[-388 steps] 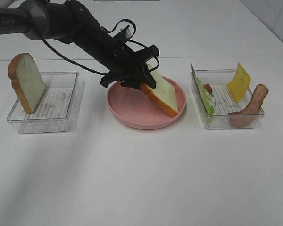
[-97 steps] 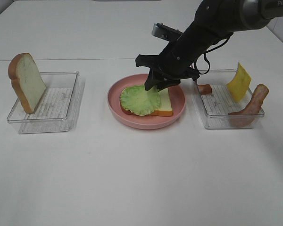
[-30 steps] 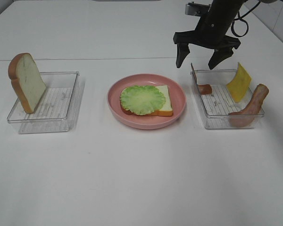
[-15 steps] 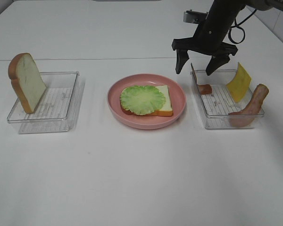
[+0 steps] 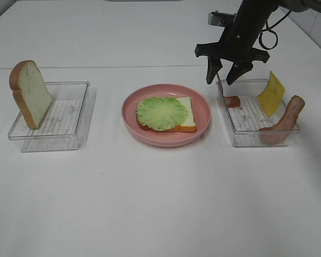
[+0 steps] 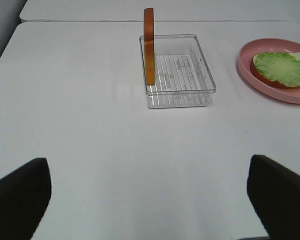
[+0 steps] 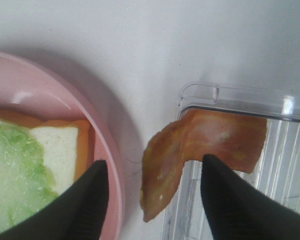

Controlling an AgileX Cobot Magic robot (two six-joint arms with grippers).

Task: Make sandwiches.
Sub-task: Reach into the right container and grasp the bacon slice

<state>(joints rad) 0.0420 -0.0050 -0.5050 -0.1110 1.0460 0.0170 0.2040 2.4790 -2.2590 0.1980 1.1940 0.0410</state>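
A bread slice topped with green lettuce lies on the pink plate. My right gripper is open over the left wall of the right tray. In the right wrist view its jaws stand on either side of a reddish bacon strip that leans on that wall, and I cannot tell if they touch it. Yellow cheese and another bacon strip stand in that tray. A second bread slice stands in the left tray. My left gripper is open and empty, above bare table.
The white table's far seam runs behind the trays. A short bacon piece lies on the right tray's floor. In the left wrist view the left tray with its upright slice lies ahead, with the plate beside it.
My right gripper has come down a little over the right tray's left wall, and its jaws have narrowed around the leaning bacon strip. Earlier, bread and then lettuce were laid on the plate.
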